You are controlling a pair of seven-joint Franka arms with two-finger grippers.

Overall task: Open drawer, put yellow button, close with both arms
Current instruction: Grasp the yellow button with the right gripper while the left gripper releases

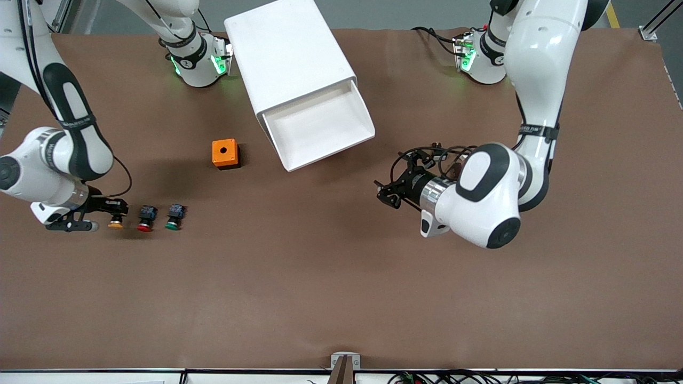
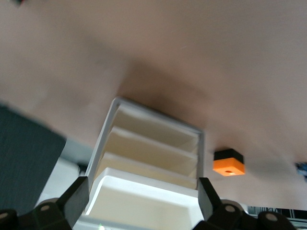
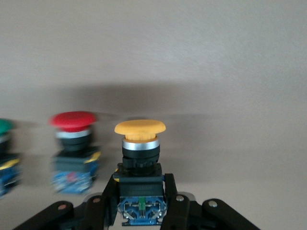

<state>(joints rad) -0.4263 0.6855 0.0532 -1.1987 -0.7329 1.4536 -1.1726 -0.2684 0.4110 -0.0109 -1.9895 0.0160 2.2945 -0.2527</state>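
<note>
Brown desk [image 1: 341, 298] carries my white cabinet [image 1: 288, 53] with its top drawer [image 1: 320, 128] pulled out, and an orange box [image 1: 224, 153] beside it toward the right arm's end. My right hand [image 1: 109, 213] is closed on the yellow button [image 3: 139, 139], gripping its body at the end of a row with the red button [image 1: 145, 218] and green button [image 1: 174, 216]. My left hand [image 1: 388, 194] hangs spread open and empty over bare desk, facing the drawer.

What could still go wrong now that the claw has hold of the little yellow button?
The right gripper pinches only the yellow button's lower body, so it might tip or slip when lifted. The red button stands close beside it and could get knocked. The open drawer sits askew, so the drop might catch its rim.
</note>
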